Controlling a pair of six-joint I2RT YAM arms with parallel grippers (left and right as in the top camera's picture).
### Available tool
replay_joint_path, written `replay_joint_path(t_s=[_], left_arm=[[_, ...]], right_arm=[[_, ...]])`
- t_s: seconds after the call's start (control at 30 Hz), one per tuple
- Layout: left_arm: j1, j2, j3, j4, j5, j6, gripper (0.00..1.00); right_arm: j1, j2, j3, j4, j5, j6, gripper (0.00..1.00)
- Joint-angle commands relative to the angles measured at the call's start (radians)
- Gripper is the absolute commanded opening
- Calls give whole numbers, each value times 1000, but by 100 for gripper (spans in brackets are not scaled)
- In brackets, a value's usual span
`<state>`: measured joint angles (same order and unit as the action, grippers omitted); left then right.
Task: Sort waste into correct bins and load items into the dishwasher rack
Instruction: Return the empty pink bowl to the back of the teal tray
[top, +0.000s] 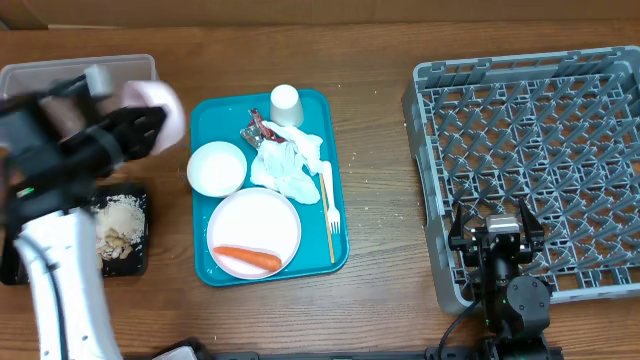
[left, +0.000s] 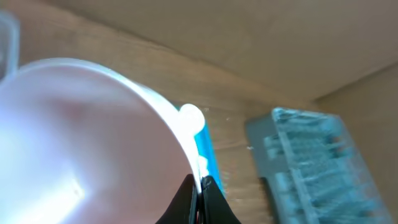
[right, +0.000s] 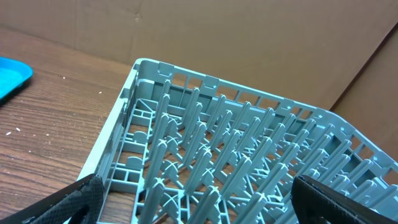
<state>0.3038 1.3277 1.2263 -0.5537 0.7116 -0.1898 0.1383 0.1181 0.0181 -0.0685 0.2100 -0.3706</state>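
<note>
My left gripper (top: 150, 125) is shut on the rim of a small light pink bowl (top: 158, 105), held up beside the clear tub (top: 60, 72). In the left wrist view the jaws (left: 200, 190) pinch the bowl's edge (left: 81, 143). On the teal tray (top: 335, 262) lie a second bowl (top: 217, 167), a cup (top: 285, 103), a plate (top: 256, 222) with a carrot piece (top: 247, 258), napkins (top: 290, 162), a red-and-white wrapper (top: 259, 128) and a fork (top: 329, 208). The black tray (top: 140, 262) holds beige crumbs (top: 120, 225). My right gripper (top: 497, 235) is open and empty over the grey rack (top: 530, 120) (right: 236, 155).
The rack takes up the right side of the table. The left arm's white link (top: 65, 290) crosses the black tray's left part. A corner of the teal tray (right: 11, 74) shows in the right wrist view. A cardboard wall stands behind the table.
</note>
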Motion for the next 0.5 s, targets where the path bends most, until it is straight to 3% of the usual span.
replay_joint_path(t_s=[0.0,0.1,0.27,0.37,0.47], left_arm=[[-211,27,14,82,-444,6,4],[-367,76,14,163,-709,70,4],[-529,195,14,278,-1004,173,4],[-550,269,14,328,-1099,176,4],[-548,350,14,359,-1103,174,4]], right_arm=[[-3,0,-10,6,6,0,100],[-3,0,-10,6,6,0,100],[-3,0,-10,6,6,0,100],[-3,0,-10,6,6,0,100],[-3,0,-10,6,6,0,100]])
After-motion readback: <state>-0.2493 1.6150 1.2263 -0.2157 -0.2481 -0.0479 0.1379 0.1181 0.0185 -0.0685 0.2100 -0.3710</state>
